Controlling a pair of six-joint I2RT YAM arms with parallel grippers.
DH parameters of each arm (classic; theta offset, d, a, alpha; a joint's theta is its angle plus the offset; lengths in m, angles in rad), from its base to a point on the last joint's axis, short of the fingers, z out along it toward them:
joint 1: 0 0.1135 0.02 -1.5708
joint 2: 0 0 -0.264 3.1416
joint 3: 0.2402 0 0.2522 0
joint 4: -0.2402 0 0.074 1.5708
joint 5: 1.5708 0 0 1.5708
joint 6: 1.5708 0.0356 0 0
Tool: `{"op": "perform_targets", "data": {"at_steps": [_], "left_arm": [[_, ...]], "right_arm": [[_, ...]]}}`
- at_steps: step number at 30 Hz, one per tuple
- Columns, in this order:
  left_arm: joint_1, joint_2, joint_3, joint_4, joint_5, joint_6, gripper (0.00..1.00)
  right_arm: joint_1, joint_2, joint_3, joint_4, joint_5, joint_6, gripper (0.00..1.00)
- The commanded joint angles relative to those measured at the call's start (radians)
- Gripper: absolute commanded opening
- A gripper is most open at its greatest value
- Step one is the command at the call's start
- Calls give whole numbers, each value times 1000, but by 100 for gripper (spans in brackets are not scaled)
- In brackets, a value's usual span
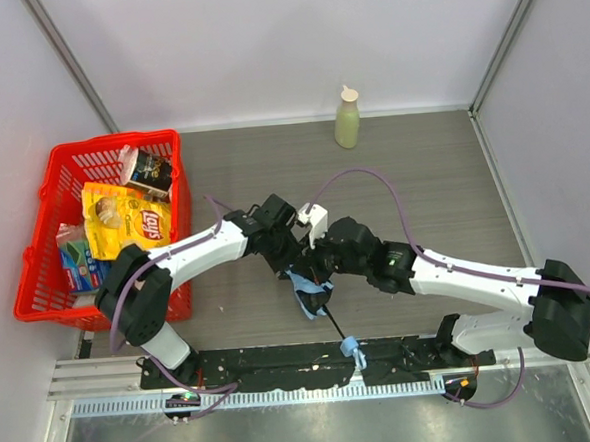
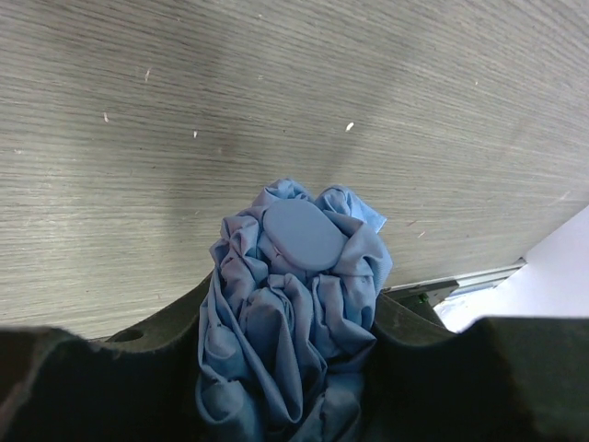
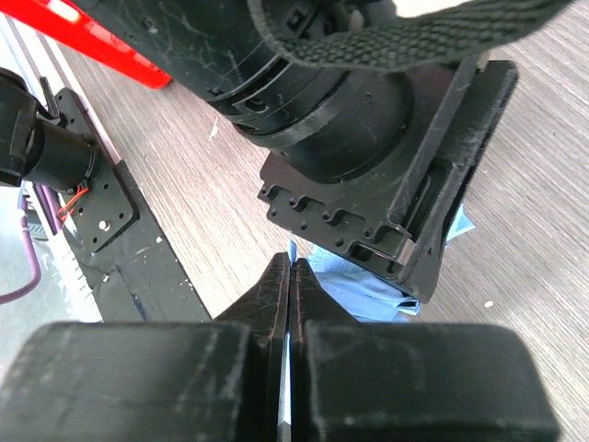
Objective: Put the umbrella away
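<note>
The umbrella (image 1: 306, 292) lies mid-table between both arms, its sky-blue fabric bunched up. Its thin black shaft runs toward the near edge and ends in the small light-blue handle (image 1: 353, 351). In the left wrist view the crumpled fabric (image 2: 290, 322) fills the gap between the dark fingers, with an oval blue cap (image 2: 302, 233) at its top; my left gripper (image 2: 290, 378) is shut on this bundle. My right gripper (image 3: 292, 267) is pressed together, a thin sliver of blue cloth pinched between its fingers, right beside the left gripper's body (image 3: 368, 157). More fabric (image 3: 354, 290) shows just beyond the tips.
A red basket (image 1: 39, 287) with snack bags stands at the left. A pale green bottle (image 1: 347, 118) stands at the back wall. The black mounting rail (image 1: 284, 367) runs along the near edge. Walls close in at the back and both sides.
</note>
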Motion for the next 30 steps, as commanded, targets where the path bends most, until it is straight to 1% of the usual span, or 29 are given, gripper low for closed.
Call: {"op": "perform_targets", "data": {"at_steps": [1,4,6,8,11,15,20,22,23,24,27,30], "left_arm": [[-5,28,46,64,-137,33,0],[-3,8,71,73,-203,75,0],[0,-15,77,93,-230,91,0],[0,-28,95,81,-250,105,0],[-1,-34,109,53,-279,111,0],[-6,-35,102,38,-296,94,0],[-14,-37,131,-20,-294,85,0],[-17,-45,134,-26,-283,92,0],[-20,-49,135,-34,-280,92,0],[-21,-54,131,-26,-273,92,0],[-23,-60,109,4,-218,70,0],[-23,-64,114,6,-188,65,0]], "right_arm": [[80,-112,119,239,-150,81,1],[115,-177,49,284,-174,179,1],[120,-223,2,285,-154,201,1],[120,-260,-26,262,-131,207,1],[124,-294,-49,275,-100,212,1],[126,-226,7,279,-99,170,1],[126,-59,134,207,-76,34,1],[128,-21,184,149,-27,-32,1],[126,-16,201,140,24,-63,1],[126,-10,202,140,50,-77,1],[128,-2,211,127,191,-139,1],[152,-16,181,129,317,-196,1]]}}
